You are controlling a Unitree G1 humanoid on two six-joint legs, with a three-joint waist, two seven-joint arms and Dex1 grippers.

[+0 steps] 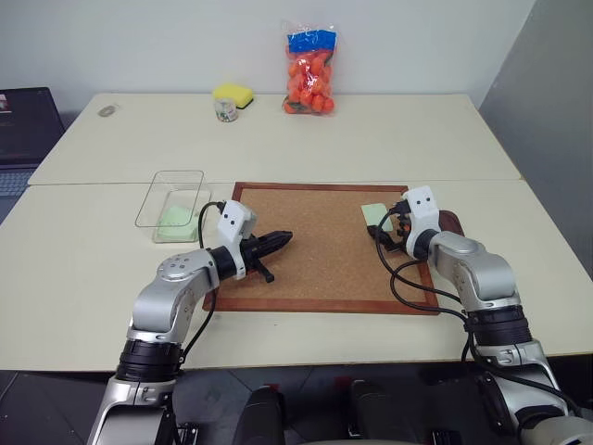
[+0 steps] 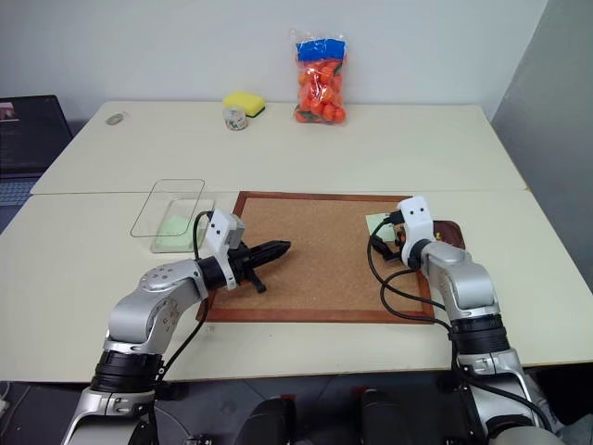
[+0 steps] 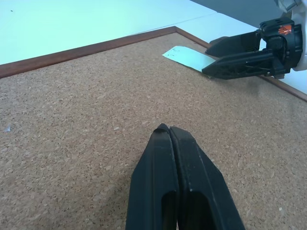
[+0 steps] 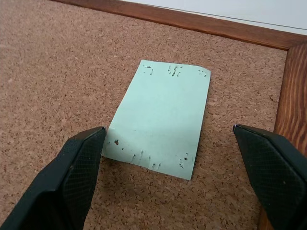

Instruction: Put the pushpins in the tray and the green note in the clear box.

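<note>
Hovering wide open, the right tool (image 4: 168,143) is straddling the note (image 4: 160,122) lying flat on the board (image 1: 315,250). The left tool (image 1: 278,243), closed and empty, is hanging over the board's left part.

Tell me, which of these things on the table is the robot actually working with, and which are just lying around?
Part of the job:
green note lying on the cork board
clear box
tray
right gripper, open around the note
left gripper, shut

Just lying about:
yellow sponge
small jar
bag of orange balls
</note>
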